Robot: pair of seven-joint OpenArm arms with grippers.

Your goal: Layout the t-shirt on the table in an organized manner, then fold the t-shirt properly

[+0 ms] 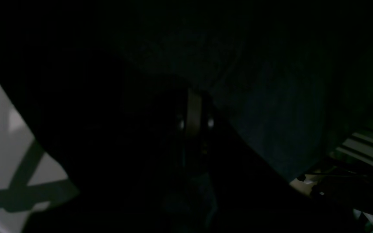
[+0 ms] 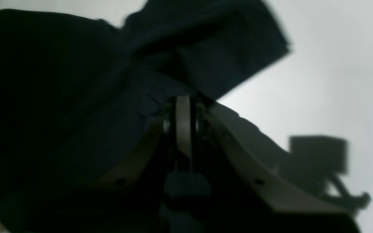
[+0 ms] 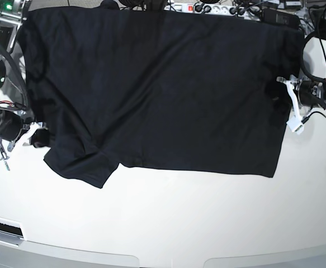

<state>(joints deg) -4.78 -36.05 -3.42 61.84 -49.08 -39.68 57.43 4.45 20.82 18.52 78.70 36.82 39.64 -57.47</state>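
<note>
The black t-shirt [image 3: 163, 95] lies spread across the white worktop [image 3: 168, 218]. Right gripper [image 3: 35, 135], at nine o'clock, clamps its fabric with closed jaws; left gripper [image 3: 280, 95], at three, is shut and empty above it.

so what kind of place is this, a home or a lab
Most likely a robotics lab or workshop, not a home. A black t-shirt lies spread on a large white table between two robot arms, and the table's far edge is crowded with a power strip, cables and electronics.

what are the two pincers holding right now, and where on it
Only the right pincer grips the t-shirt, near a sleeve; the left pincer is empty, shut above the opposite edge.
</note>
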